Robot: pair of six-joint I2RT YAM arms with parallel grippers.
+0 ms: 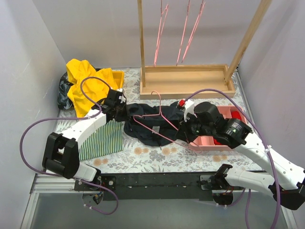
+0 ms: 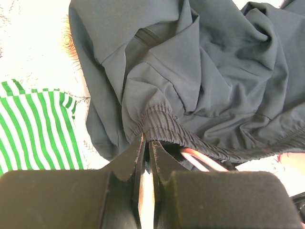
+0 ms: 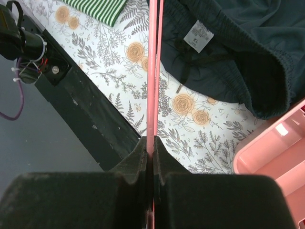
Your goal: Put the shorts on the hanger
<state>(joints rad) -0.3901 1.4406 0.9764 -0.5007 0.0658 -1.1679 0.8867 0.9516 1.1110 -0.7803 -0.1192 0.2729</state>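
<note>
The dark shorts (image 1: 150, 123) lie crumpled mid-table. They fill the left wrist view (image 2: 200, 81), and their pale label (image 3: 198, 35) shows in the right wrist view. My left gripper (image 1: 125, 113) is shut on the elastic waistband (image 2: 162, 125) at the shorts' left end. A pink wire hanger (image 1: 151, 116) lies across the shorts, its bar running into the waistband opening (image 2: 202, 161). My right gripper (image 1: 183, 132) is shut on the hanger's wire (image 3: 152, 86) at the shorts' right end.
A green-and-white striped cloth (image 1: 102, 140) lies left of the shorts. A yellow garment (image 1: 88, 86) fills a yellow bin at the back left. A wooden rack (image 1: 186, 78) with several pink hangers stands behind. A pink tray (image 1: 217, 138) sits by the right arm.
</note>
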